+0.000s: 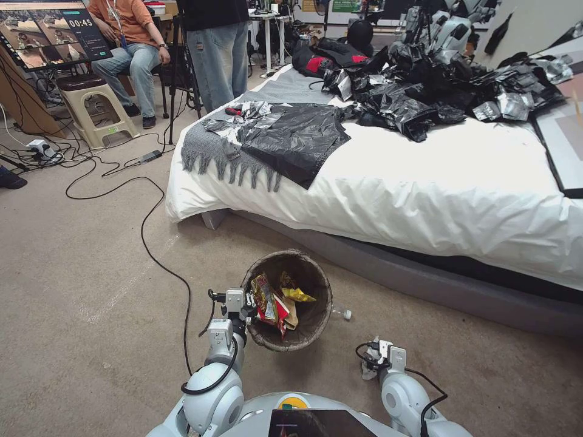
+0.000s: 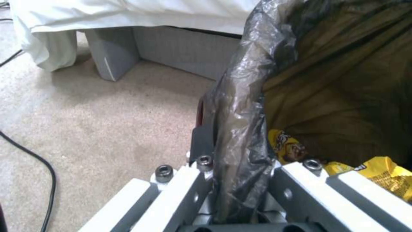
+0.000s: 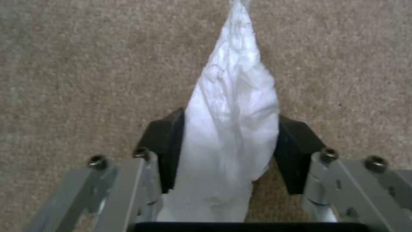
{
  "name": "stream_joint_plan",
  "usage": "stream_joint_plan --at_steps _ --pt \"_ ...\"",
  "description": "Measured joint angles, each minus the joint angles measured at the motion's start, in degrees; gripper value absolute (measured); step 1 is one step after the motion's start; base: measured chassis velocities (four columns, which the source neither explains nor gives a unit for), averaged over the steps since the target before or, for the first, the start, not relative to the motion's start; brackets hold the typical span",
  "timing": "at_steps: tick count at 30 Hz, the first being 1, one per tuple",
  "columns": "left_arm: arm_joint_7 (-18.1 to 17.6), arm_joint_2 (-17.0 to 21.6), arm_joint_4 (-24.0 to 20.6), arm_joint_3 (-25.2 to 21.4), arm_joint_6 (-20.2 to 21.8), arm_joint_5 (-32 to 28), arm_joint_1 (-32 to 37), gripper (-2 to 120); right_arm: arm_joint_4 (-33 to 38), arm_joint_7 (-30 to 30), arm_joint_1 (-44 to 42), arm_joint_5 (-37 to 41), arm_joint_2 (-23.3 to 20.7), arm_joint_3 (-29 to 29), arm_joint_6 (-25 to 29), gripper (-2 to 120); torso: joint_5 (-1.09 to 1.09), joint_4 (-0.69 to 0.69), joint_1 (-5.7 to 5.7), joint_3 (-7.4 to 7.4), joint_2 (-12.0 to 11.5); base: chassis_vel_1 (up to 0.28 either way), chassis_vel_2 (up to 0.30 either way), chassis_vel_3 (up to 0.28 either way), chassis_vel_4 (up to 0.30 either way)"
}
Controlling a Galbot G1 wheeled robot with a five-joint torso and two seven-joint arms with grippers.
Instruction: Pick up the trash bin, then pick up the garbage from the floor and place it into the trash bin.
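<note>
Tissue between the closing fingers, bin right there on the left

The crumpled white tissue [image 3: 234, 129] sits between the right gripper [image 3: 231, 151]'s black pads, low over the beige carpet [image 1: 91, 255]. The round bag-lined trash bin [image 1: 316, 328], already holding snack wrappers [image 1: 270, 300], hangs from the left gripper [image 2: 240, 180], which is clamped on its rim. Best bet: lift the tissue clear above the rim before letting go. Right arm reaches forward and down; left arm holds beside the bin.
</note>
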Motion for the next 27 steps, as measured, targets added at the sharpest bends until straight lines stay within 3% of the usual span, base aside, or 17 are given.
stream_joint_plan --at_steps 3,10,12,17,18,21,22,27 --pt "0.01 -0.04 0.00 0.00 -0.02 0.02 -0.04 0 0.09 0.14 -0.05 0.00 0.03 -0.02 0.04 37 -0.01 -0.01 0.00 0.00 0.00 0.000 0.000 0.000 0.000" --pt "0.01 -0.06 0.00 0.06 -0.04 0.02 -0.15 0 0.40 0.45 -0.18 -0.03 0.00 -0.03 0.10 32 0.00 -0.01 0.00 0.00 0.00 0.000 0.000 0.000 0.000" --pt "0.00 -0.02 0.00 0.10 -0.04 0.01 -0.27 0 0.83 0.66 -0.27 -0.10 -0.17 -0.01 0.10 24 0.00 -0.02 0.00 0.00 0.00 0.000 0.000 0.000 0.000" --pt "-0.01 0.00 0.00 0.13 -0.03 -0.01 -0.31 0 1.11 0.80 -0.31 -0.11 -0.26 0.02 0.08 22 -0.01 -0.02 0.00 0.00 0.00 0.000 0.000 0.000 0.000" --pt "-0.02 0.01 0.00 0.17 -0.01 -0.03 -0.33 0 1.34 0.88 -0.34 -0.10 -0.34 0.05 0.05 11 0.00 -0.02 0.00 0.00 0.00 0.000 0.000 0.000 0.000" --pt "-0.02 0.01 0.00 0.19 0.01 -0.03 -0.34 0 1.49 0.93 -0.36 -0.09 -0.39 0.08 0.03 9 0.00 -0.02 0.00 0.00 0.00 0.000 0.000 0.000 0.000" --pt "-0.02 0.02 -0.01 0.22 0.04 -0.05 -0.35 0 1.66 0.99 -0.37 -0.09 -0.45 0.12 0.02 0 0.00 -0.02 0.00 0.00 0.00 0.000 0.000 0.000 0.000" --pt "-0.07 0.06 -0.07 0.27 0.14 -0.13 -0.36 0 2.30 1.21 -0.48 -0.09 -0.62 0.21 -0.06 0 0.00 -0.02 0.00 0.00 0.00 0.000 0.000 0.000 0.000"
